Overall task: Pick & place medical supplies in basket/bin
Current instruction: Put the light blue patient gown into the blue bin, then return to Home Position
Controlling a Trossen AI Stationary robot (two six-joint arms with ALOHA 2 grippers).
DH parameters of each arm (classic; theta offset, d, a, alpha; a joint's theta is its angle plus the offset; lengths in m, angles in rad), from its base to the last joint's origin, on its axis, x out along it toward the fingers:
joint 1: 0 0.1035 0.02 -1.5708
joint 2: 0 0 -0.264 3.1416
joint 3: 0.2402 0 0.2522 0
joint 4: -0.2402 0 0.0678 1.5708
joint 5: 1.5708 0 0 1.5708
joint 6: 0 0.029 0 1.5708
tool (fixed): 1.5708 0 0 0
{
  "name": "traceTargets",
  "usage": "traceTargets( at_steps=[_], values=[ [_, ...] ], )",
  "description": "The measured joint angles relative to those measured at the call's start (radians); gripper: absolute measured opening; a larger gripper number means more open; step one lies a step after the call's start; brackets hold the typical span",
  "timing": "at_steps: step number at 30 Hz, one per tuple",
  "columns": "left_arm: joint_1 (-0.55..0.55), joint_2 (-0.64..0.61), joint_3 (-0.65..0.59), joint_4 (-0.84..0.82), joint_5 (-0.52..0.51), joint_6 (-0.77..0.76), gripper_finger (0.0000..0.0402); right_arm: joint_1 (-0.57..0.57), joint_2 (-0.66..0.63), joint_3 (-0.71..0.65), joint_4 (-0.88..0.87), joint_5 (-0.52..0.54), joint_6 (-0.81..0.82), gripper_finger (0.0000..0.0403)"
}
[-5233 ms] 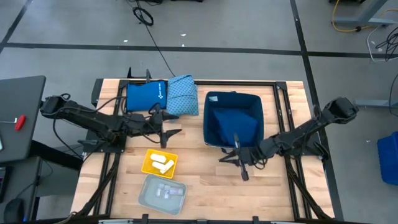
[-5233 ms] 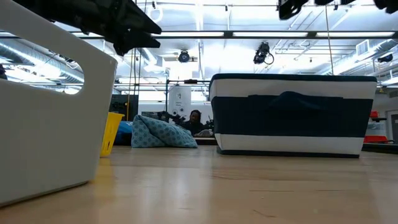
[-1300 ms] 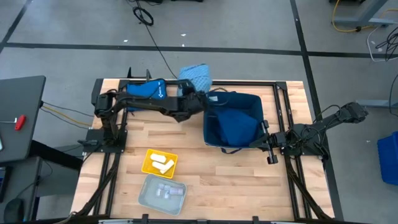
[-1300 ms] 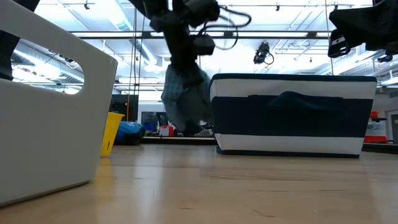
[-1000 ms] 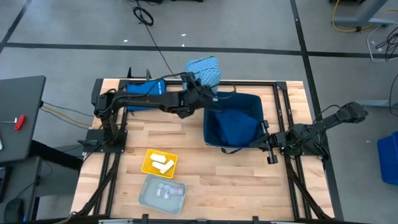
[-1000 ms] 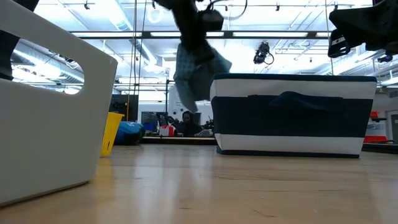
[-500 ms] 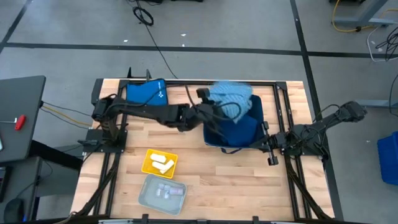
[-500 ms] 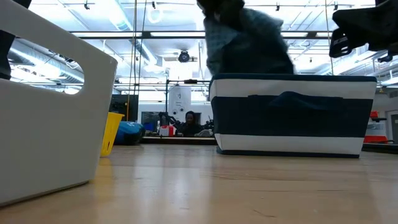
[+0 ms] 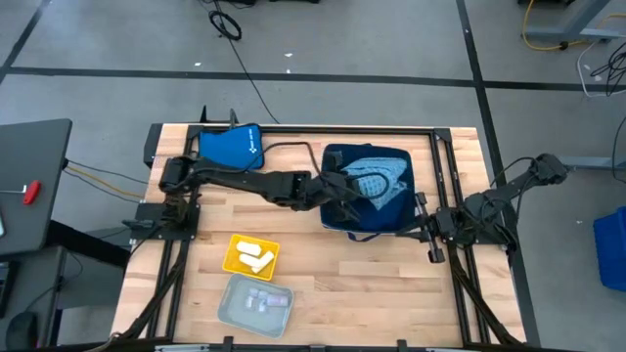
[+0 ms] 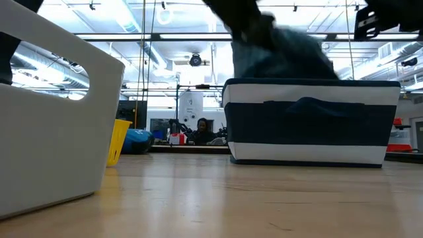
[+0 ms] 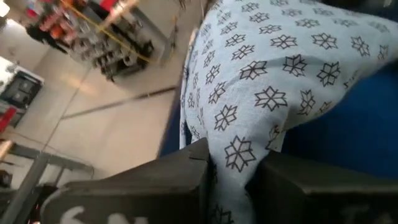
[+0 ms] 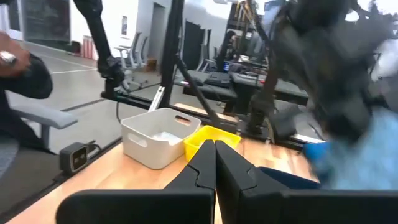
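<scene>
While inside bin (image 9: 328, 210) rim, teal cloth (image 9: 370, 182).

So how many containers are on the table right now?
3: a dark blue basket toward the right, a yellow tray near the front left, and a pale bin in front of that tray.

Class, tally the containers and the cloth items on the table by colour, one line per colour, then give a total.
Dark blue: 1, the fabric bin
Yellow: 1, the small tray
White: 1, the tub
Bright blue: 1, the pouch
Teal patterned: 1, the cloth
Total: 5
</scene>
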Motion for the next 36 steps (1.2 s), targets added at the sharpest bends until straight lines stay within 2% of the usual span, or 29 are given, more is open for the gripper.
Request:
traceTargets(
  at_steps=[2,6,11,14,22,25,29,36],
  values=[
    [0.016,0.037,0.000,-0.008,0.016,-0.011,0.0030,0.022,0.001,0.008,-0.006,-0.001,0.000,0.0001],
    [0.047,0.102,0.000,-0.021,0.182,-0.065,0.0030,0.062,0.001,0.008,-0.012,-0.002,0.003,0.0003],
    [0.058,0.129,-0.002,-0.034,0.303,-0.094,0.0033,0.089,0.001,0.009,-0.023,-0.002,0.008,0.0009],
    [0.055,0.128,-0.002,-0.034,0.341,-0.090,0.0079,0.091,0.001,0.009,-0.024,-0.002,0.008,0.0007],
    [0.037,0.123,-0.002,-0.026,0.338,-0.059,0.0259,0.091,0.001,0.010,-0.027,-0.002,0.015,0.0008],
    [0.034,0.123,-0.002,-0.024,0.344,-0.056,0.0307,0.091,0.001,0.010,-0.028,-0.003,0.015,0.0008],
    [0.027,0.109,-0.001,-0.021,0.360,-0.058,0.0329,0.091,0.001,0.010,-0.028,-0.003,0.015,0.0008],
    [0.007,0.042,0.010,-0.019,0.362,-0.030,0.0325,0.091,0.001,0.010,-0.034,-0.003,0.016,0.0009]
  ],
)
